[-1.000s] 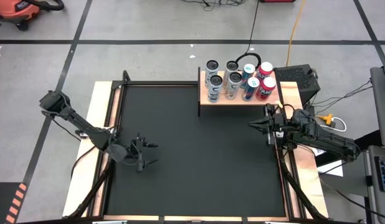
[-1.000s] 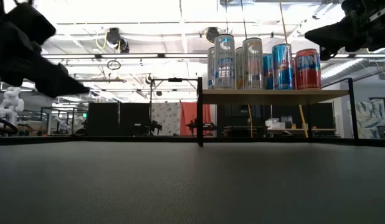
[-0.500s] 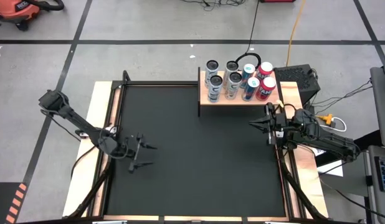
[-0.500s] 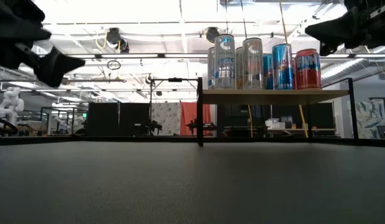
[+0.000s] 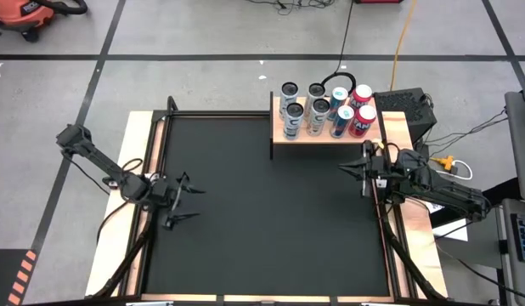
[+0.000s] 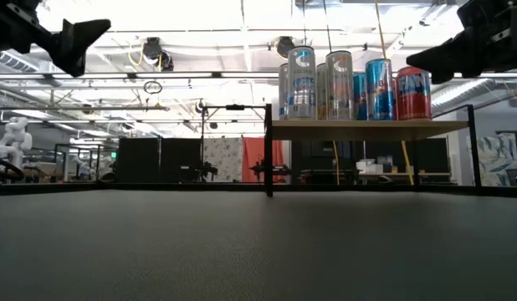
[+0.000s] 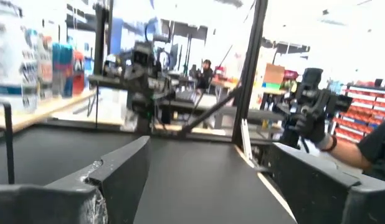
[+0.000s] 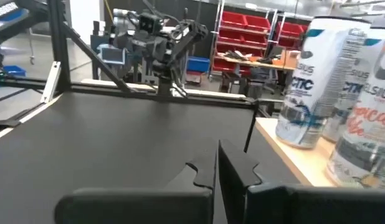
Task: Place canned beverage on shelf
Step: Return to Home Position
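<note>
The light wooden shelf [image 5: 324, 134] stands at the table's far right. It also shows in the low view [image 6: 367, 129]. Several cans stand upright on their bases on it: silver-white ones [image 5: 294, 115] at its left, blue [image 5: 340, 117] and red [image 5: 362, 119] at its right. My left gripper [image 5: 193, 202] is open and empty above the black mat, near the table's left edge. It is high at the left in the low view [image 6: 79, 40]. My right gripper [image 5: 346, 172] is shut and empty. It hovers just near of the shelf's right end, its fingers closed together in its wrist view [image 8: 215, 163].
The black mat [image 5: 262, 221] fills the table inside a black frame [image 5: 160, 127]. A black upright post [image 6: 268, 150] stands at the shelf's left end. A black box [image 5: 407, 106] and cables lie right of the shelf. A person shows far off in the left wrist view [image 7: 376, 146].
My left gripper has risen and drawn back toward the table's left edge, staying open and empty. The cans and the shelf have not moved.
</note>
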`<action>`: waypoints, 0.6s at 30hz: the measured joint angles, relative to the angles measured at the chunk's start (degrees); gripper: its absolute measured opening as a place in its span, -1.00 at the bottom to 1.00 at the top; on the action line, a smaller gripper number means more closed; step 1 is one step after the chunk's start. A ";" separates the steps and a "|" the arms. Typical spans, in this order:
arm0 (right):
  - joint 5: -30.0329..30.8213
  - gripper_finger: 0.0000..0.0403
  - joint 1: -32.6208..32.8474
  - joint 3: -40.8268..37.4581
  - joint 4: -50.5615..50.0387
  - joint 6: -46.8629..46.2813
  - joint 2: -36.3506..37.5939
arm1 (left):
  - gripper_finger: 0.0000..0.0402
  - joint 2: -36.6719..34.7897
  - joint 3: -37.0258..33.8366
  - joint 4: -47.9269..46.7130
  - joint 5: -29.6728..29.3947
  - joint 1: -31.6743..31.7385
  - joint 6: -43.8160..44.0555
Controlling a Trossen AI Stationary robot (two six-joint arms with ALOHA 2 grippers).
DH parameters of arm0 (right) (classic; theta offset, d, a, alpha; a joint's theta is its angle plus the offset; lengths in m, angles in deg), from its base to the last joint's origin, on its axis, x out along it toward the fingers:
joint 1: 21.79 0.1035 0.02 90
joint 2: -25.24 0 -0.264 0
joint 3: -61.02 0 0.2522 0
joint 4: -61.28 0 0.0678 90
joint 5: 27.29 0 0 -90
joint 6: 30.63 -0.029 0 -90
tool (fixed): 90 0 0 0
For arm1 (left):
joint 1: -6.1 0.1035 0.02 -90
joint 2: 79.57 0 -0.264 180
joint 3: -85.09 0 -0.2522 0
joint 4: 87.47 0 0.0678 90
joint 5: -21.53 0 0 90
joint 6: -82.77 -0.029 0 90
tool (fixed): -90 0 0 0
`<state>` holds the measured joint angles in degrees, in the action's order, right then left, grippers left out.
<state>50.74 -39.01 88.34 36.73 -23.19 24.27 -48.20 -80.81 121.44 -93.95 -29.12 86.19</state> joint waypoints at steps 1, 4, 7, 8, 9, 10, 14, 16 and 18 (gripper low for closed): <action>-0.20 -1.00 0.00 0.00 -0.25 -0.14 0.01 | 0.66 -1.09 0.00 -0.29 0.01 0.00 -0.61; -0.17 -1.00 0.02 0.00 -1.02 -0.34 0.11 | 0.66 -4.04 0.00 -2.66 0.61 0.01 -0.96; 0.01 -1.00 0.00 0.00 -1.94 -0.08 0.11 | 0.66 -6.25 -0.02 -4.63 1.66 0.00 -0.94; 0.01 -1.00 0.00 -0.01 -2.14 0.01 0.11 | 0.66 -6.92 -0.02 -4.75 1.76 0.00 -0.95; 0.01 -1.00 0.00 -0.19 -2.04 0.01 0.12 | 0.66 -7.54 -0.02 -4.75 1.83 0.00 -1.00; 0.01 -1.00 0.00 -0.57 -1.92 0.00 0.13 | 0.66 -8.10 -0.02 -4.75 2.07 0.00 -1.18; -0.04 -1.00 0.00 -3.62 -1.72 -1.16 0.13 | 0.66 -10.43 -0.02 -6.38 4.79 0.00 -1.89; -0.04 -1.00 0.00 -5.35 0.12 -2.05 0.13 | 0.66 -11.50 -0.03 -7.35 5.98 0.00 -2.33; -0.06 -1.00 0.00 -6.60 1.52 -2.19 0.12 | 0.66 -12.52 -0.04 -8.48 6.06 0.00 -2.32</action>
<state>50.68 -39.01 81.74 38.26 -25.38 24.39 -60.72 -80.86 112.96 -87.89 -29.12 83.87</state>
